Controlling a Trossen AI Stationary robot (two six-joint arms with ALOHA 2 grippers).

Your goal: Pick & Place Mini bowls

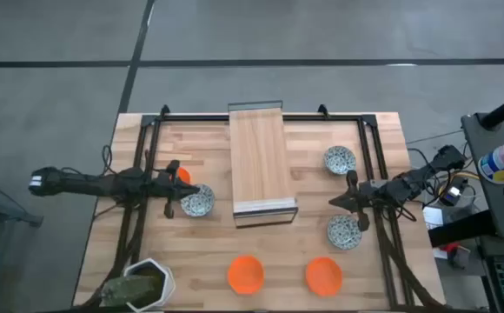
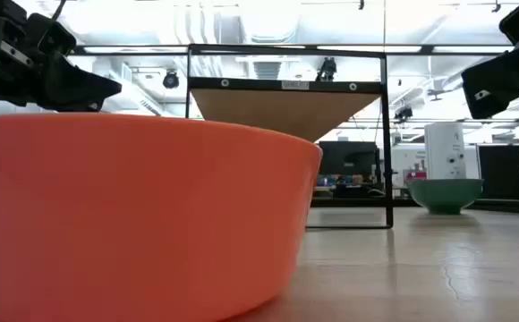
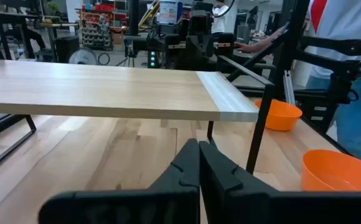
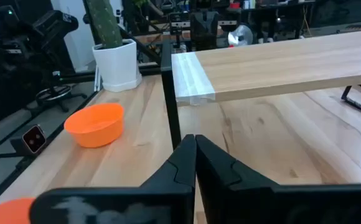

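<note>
Left gripper (image 1: pixel 175 189) closed, empty, just left of a blue-patterned white mini bowl (image 1: pixel 199 202); two plain orange mini bowls (image 1: pixel 245 273) sit near the front edge. Right gripper (image 1: pixel 337 203) closed, empty, between two more patterned bowls (image 1: pixel 340 160). Risk: descending with fingers shut would shove a bowl rather than grasp its rim.
</note>
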